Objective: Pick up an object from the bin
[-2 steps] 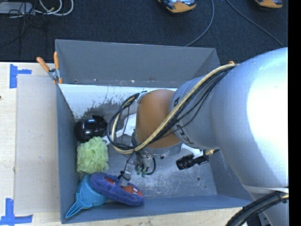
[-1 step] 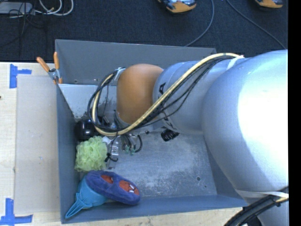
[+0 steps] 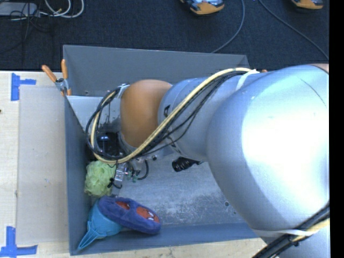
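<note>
Grey metal bin [image 3: 156, 63], viewed from above. Arm [image 3: 269, 144] enters from 3 o'clock and covers most of the bin's right half. Orange wrist cover [image 3: 142, 112] sits left of bin centre, with yellow and black cables looped round it.

Gripper [image 3: 119, 176] is low in the bin at about 8 o'clock from centre, just under the wrist cover. Jaw state: cannot tell whether spread or pressed together, since the wrist and cables hide most of it.

Nearest thing: a pale green crinkled lump [image 3: 98, 178] at 8 o'clock against the left wall, touching or just beside the gripper's tip on its 9 o'clock side. Nothing is visibly pinched.

Other contents: a dark blue plush piece with an orange patch [image 3: 131, 214] at 7 o'clock, near the front wall and just below the green lump. A light blue cone-shaped thing [image 3: 99, 227] lies tucked partly under it, in the front-left corner.

Bin floor at 5 o'clock shows scuffed bare metal.
</note>
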You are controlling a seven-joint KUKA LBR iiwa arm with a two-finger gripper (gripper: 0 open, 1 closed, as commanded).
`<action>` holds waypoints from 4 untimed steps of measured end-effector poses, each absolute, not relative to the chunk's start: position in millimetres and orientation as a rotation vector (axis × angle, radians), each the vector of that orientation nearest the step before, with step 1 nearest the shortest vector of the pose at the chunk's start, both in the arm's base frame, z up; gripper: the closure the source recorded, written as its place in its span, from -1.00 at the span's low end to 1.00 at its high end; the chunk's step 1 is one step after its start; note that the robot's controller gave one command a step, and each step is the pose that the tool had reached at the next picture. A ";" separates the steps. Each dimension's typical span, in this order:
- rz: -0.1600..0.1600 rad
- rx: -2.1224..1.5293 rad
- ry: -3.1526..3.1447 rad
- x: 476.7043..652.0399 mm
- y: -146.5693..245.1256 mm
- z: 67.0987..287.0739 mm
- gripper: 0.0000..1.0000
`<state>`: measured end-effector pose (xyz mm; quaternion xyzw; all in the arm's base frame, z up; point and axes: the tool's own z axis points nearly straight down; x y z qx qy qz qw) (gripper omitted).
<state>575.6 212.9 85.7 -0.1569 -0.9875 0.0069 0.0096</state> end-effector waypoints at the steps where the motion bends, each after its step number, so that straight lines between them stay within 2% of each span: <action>1: 0.016 -0.479 -3.082 573.7 218.4 83.8 1.00; 2: 0.014 -0.373 -3.099 487.2 184.9 214.7 1.00; 3: 0.015 0.026 -3.130 503.0 207.2 98.7 1.00; 4: 0.016 -0.096 -3.133 498.6 197.3 116.8 1.00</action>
